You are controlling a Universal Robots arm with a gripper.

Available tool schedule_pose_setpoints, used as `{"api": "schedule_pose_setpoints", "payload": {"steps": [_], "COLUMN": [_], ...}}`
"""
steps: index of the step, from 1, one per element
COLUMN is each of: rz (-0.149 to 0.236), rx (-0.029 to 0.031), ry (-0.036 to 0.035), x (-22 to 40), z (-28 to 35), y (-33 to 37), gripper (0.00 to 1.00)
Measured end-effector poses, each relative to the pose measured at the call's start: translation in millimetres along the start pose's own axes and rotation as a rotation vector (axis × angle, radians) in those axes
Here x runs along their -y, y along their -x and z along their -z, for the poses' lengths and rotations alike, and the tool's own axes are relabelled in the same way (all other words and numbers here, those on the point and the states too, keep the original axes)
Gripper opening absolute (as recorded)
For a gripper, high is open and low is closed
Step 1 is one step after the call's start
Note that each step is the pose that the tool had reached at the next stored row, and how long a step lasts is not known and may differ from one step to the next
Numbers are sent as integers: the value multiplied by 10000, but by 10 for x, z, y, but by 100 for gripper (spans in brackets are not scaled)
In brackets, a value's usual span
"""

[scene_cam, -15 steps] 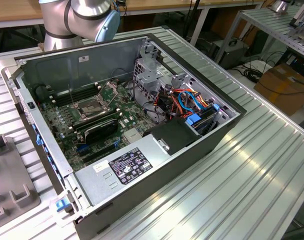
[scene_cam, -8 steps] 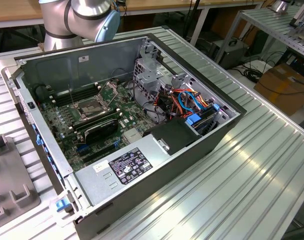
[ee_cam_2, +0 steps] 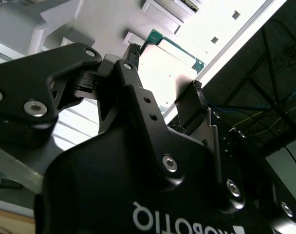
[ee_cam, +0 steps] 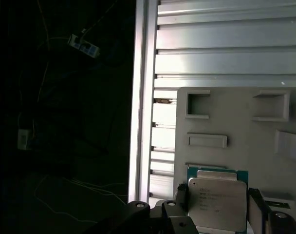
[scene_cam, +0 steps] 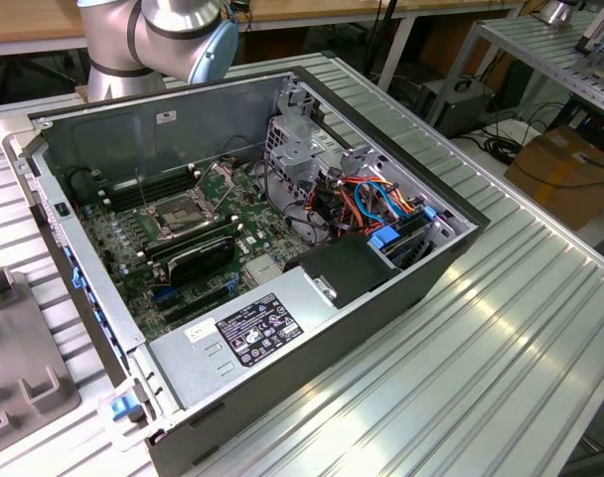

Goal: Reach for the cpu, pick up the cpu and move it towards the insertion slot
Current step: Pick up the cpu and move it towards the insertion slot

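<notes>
1. In both wrist views, the black gripper [ee_cam: 218,201] [ee_cam_2: 165,68] is low over a pale grey moulded tray [ee_cam: 226,117] that has shallow rectangular recesses.
2. The cpu [ee_cam: 217,204] [ee_cam_2: 168,62], a thin square chip with a silver-grey metal face and a green rim, lies flat on this tray.
3. The jaws stand one on each side of the chip, close against two opposite edges. I cannot tell whether they are pressing on it or only bracketing it.
4. In the first wrist view, the tray sits on a ribbed metal bench [ee_cam: 226,53], close to the bench's long edge. Past that edge is a dark floor with loose cables [ee_cam: 82,45].
5. In the exterior view, an open computer case [scene_cam: 163,119] lies on its side on the ribbed bench [scene_cam: 501,328].
6. The grey and blue robot arm [scene_cam: 153,35] rises behind the case's far wall and runs out of the top of the picture.
7. The insertion slot [scene_cam: 178,212] is a square socket with a shiny metal frame and a dark centre. It sits on the green board inside the case, towards the exterior view's left, and its bracket is tipped up.
8. A grey power supply box [scene_cam: 247,333] with a large black label fills the near end of the case.
9. Blue and orange cables [scene_cam: 381,204] are bunched towards the exterior view's right.
</notes>
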State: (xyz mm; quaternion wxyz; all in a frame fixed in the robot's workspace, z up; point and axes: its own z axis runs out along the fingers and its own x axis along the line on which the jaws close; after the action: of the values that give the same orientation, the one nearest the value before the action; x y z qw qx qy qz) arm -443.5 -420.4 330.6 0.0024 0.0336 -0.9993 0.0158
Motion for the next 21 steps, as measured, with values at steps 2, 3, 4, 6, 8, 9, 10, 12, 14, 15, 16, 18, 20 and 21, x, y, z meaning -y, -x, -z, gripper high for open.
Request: {"api": "schedule_pose_setpoints", "payload": {"steps": [2, 3, 4, 6, 8, 9, 10, 12, 14, 15, 16, 18, 20, 21], "rz": [0, 0, -1, -1, 0, 0, -1, -1, 0, -1, -1, 0, -1, -1], "rx": [2, 0, 0, -1, 0, 0, 0, 0, 0, 0, 0, 0, -1, -1], "ry": [1, 0, 0, 0, 1, 0, 0, 0, 0, 1, 0, 1, 0, 0], "x": [1, 1, 2, 3, 5, 5, 5, 6, 7, 7, 7, 8, 10, 10], "z": [17, 32, 47, 82, 142, 157, 168, 191, 208, 218, 235, 271, 300, 322], "y": [0, 0, 0, -1, -1, -1, -1, -1, -1, -1, -1, -2, -2, -2], "gripper": [55, 55, 55, 55, 55, 55, 55, 55, 55, 55, 55, 55, 55, 55]}}
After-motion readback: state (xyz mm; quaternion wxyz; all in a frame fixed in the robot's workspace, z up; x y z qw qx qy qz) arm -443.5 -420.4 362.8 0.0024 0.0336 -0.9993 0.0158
